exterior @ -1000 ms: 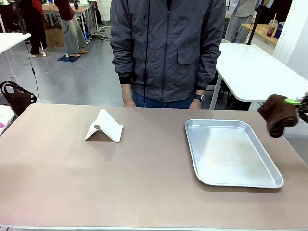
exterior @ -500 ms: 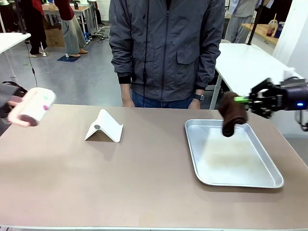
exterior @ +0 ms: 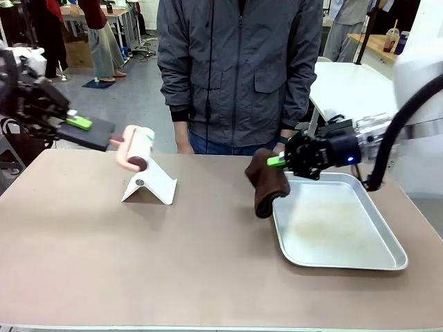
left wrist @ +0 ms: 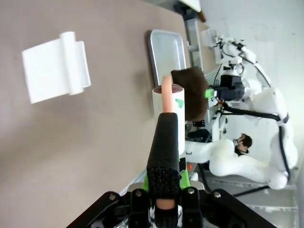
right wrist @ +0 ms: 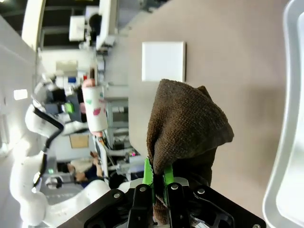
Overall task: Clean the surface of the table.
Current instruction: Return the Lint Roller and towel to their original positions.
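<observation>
The taupe-brown table spreads across the front view. My left gripper hovers over its far left corner, shut on the black handle of a lint roller whose pink and white roll points right, above a white folded stand. In the left wrist view the roller sticks straight out from that gripper. My right gripper is shut on a dark brown cloth, which hangs just above the table at the tray's left rim. The right wrist view has the cloth bunched in the gripper.
A shiny metal tray lies on the right half of the table, with nothing in it. A person in a grey jacket stands at the far edge, hands at the sides. The front and middle of the table are bare.
My right gripper has carried the brown cloth leftward from the table's right edge to the tray's left rim. My left gripper came in from the left with the lint roller.
</observation>
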Motion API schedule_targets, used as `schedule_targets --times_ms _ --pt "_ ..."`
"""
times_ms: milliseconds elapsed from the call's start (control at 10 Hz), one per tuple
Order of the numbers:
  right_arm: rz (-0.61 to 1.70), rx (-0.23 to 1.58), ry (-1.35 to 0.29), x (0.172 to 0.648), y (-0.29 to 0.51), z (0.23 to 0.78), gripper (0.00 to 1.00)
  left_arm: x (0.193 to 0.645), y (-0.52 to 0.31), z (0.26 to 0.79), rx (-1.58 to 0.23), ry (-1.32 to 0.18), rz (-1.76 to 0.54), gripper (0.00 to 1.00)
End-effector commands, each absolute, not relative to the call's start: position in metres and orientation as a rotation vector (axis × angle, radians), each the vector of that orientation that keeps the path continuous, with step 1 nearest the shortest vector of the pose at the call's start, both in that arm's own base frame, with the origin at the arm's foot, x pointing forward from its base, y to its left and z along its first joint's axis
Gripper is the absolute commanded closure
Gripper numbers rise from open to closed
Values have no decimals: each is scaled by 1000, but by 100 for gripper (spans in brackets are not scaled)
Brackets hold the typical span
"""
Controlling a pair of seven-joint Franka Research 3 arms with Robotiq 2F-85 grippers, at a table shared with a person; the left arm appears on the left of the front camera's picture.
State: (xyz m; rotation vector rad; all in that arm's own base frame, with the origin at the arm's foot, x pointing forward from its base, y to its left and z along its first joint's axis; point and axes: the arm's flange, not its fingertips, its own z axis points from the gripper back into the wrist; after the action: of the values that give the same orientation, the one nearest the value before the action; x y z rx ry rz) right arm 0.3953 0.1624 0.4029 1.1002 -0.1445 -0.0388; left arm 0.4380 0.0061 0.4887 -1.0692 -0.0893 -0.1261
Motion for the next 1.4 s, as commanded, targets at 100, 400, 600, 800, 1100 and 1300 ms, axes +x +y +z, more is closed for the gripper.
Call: schedule_targets --times_ms 100,400,600,800,1100,1300 --pt "52 1103 -175 410 193 363 91 467 -54 483 -934 -42 -145 78" --pt "-10 1136 -180 413 201 339 91 483 -75 459 -877 22 -187 78" --pt "7 1106 -140 407 194 343 91 475 -83 453 -894 11 -194 78" --pt "7 1106 -140 407 194 343 91 475 -83 453 -894 11 -194 78" --pt "-37 1094 -198 412 204 338 91 481 -88 447 -781 49 -196 78" --pt "-114 1041 -228 424 225 327 91 494 -113 456 -678 70 -160 78"
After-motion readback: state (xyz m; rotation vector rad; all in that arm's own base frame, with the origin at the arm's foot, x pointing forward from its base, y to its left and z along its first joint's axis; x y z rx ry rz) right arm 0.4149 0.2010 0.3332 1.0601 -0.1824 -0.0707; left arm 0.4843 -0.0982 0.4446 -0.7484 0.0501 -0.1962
